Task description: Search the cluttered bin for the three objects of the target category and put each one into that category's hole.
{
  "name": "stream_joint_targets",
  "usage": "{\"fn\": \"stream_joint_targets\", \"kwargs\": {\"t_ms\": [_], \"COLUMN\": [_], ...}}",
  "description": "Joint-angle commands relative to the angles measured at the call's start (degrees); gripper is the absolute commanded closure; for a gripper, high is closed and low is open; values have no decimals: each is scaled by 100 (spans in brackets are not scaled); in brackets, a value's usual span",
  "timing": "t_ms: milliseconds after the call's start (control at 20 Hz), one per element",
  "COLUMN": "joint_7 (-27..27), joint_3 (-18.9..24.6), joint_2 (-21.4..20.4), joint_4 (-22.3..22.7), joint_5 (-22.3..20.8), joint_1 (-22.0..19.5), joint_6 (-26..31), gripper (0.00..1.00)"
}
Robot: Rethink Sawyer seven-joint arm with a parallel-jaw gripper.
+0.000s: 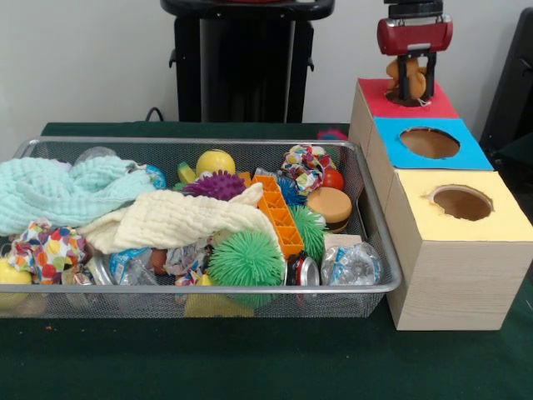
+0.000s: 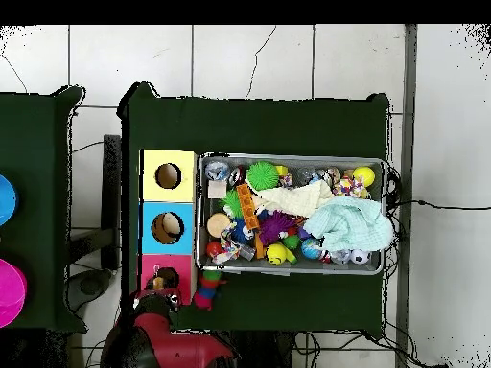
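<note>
Front view: the fingers (image 1: 410,79) hang closed around an orange plush animal (image 1: 407,75), right over the red-surround hole (image 1: 408,100) of the wooden box (image 1: 454,267). Beside and well below them, the wire-mesh bin (image 1: 379,250) holds spiky rubber balls (image 1: 246,260), a mint cloth (image 1: 67,192), a cream cloth (image 1: 179,218) and an orange plastic block (image 1: 279,212).

Overhead view: the fingers (image 2: 159,284) sit over the red hole (image 2: 167,278); the bin (image 2: 385,192) rests on the green surface (image 2: 259,125) beside the box.
</note>
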Motion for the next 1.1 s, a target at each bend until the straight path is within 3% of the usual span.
{"fn": "stream_joint_targets", "kwargs": {"t_ms": [50,650,1100], "joint_7": [1701,1315,1118], "joint_3": [419,183,56], "joint_2": [178,-25,-33], "joint_4": [-730,-974,-1153], "joint_5": [458,407,275], "joint_1": [33,104,125], "joint_6": [182,494,423], "gripper": [0,0,0]}}
